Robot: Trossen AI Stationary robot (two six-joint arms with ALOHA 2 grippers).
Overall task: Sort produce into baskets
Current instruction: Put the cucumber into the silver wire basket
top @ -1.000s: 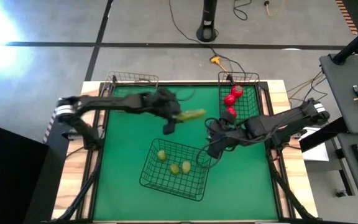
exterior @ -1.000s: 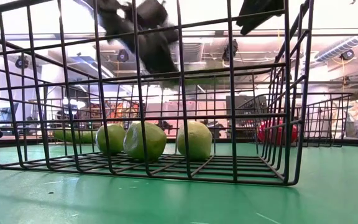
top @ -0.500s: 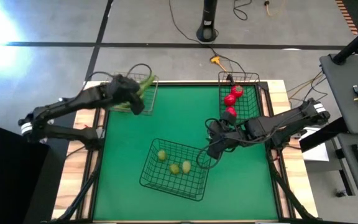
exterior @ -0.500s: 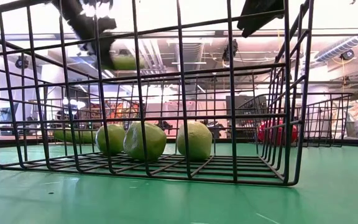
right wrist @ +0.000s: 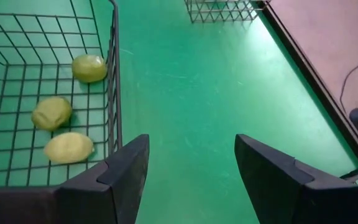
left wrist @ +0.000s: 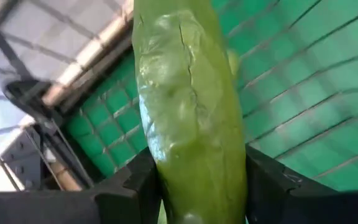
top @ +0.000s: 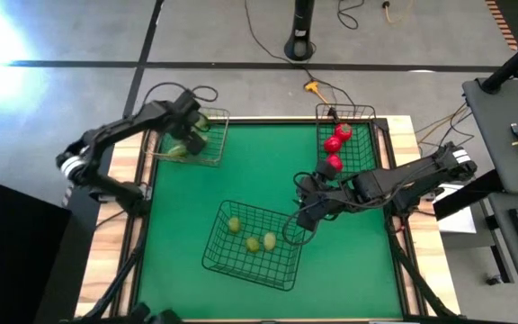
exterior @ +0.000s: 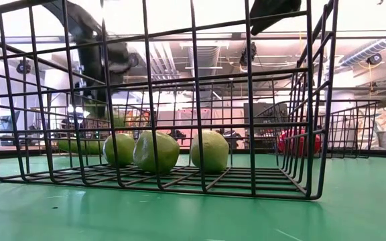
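Over the far-left basket point(top: 207, 137) my left gripper point(top: 190, 135) holds a cucumber point(left wrist: 191, 118), its two dark fingers point(left wrist: 135, 186) pressed against either side of the green body, as my left wrist view shows plainly. That view also shows the basket's mesh and the green mat under it, so I judge the cucumber to be inside or just above the basket's rim, not yet resting on its floor. A second green shape point(top: 174, 150) lies by the basket's left wall, which I take for the other cucumber already there, though I cannot be sure of it. To do this step well, I should lower until the cucumber's free end is close to the mesh floor before I let go, keep it lengthwise along the basket so neither end catches on a wall wire, and aim beside the shape already there, not on top of it. Then I open only enough to free it and lift straight up, so my fingers do not hook the thin grid. My right gripper point(right wrist: 185, 180) waits with its fingers apart and nothing between them, high over the worktop point(top: 241, 180) just beside the right wall of the larger basket point(top: 286, 270), where three limes point(top: 252, 241) lie together. Three tomatoes point(top: 334, 144) sit in the far-right basket point(top: 367, 115). With those groups in place, this cucumber looks to me like the last item to sort.
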